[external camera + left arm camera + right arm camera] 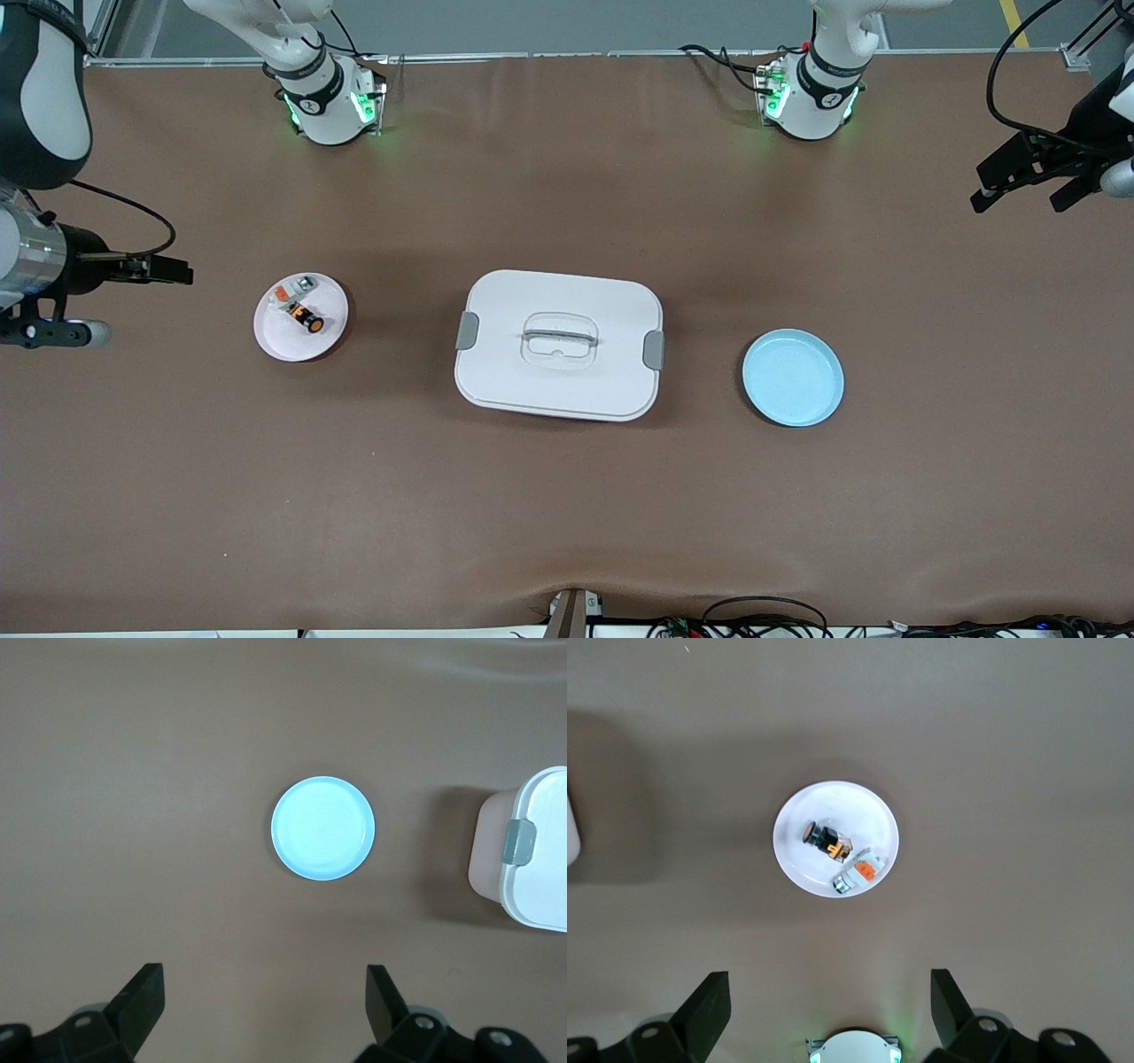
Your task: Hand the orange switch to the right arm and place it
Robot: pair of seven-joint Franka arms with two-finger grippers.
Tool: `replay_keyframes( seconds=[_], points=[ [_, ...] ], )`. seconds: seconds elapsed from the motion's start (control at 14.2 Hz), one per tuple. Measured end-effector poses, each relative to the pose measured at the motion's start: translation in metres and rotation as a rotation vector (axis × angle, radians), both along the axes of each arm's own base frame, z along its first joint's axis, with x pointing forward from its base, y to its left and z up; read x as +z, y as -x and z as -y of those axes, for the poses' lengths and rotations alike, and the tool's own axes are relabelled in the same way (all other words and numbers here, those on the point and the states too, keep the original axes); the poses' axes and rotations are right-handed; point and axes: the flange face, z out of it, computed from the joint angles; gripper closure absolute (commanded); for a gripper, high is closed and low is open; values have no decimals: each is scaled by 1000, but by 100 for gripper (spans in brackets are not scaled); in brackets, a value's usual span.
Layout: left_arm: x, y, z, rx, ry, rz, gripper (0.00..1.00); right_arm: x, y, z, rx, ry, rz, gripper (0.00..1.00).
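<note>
The orange switch lies on its side on a small white plate, at middle left of the front view, toward the right arm's end of the table. Its bright orange end points toward the upper left of that frame, its black body toward the lower right. Touching or just beside it on the same plate, farther from the front camera, sits a whitish-grey block with an orange label.

In the right wrist view the plate sits just above frame centre, the switch and the block side by side on it.

The right gripper hangs at the left edge of the front view, above the table, near the plate but not over it, fingers spread wide and empty. Nothing touches the switch.

At frame centre stands a white lidded box with grey clasps and a grey handle. A light blue plate lies empty at middle right, toward the left arm's end of the table.

The left gripper hangs at the upper right edge of the front view, fingers likewise released and grasping nothing. Its wrist view shows the blue plate at centre and a corner of the box at the right edge.
</note>
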Motion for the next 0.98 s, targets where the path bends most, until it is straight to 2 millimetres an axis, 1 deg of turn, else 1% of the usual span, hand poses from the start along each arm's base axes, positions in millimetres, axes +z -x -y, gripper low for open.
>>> replay_keyframes(
  seconds=[0.21,0.35,0.42,0.56,0.63,0.77,0.98],
  points=[
    [0,0,0,0,0,0,0,25,-2,-8,9,-18,46,0],
    [0,0,0,0,0,0,0,39,-1,-11,-6,-89,64,0],
    [0,0,0,0,0,0,0,45,1,-6,-20,-117,67,0],
    [0,0,0,0,0,0,0,56,7,11,-50,-140,56,0],
    [0,0,0,0,0,0,0,61,10,16,-56,-143,45,0],
    [0,0,0,0,0,0,0,67,14,14,-50,-143,36,0],
    [0,0,0,0,0,0,0,68,16,5,-25,-94,24,0]
  ],
)
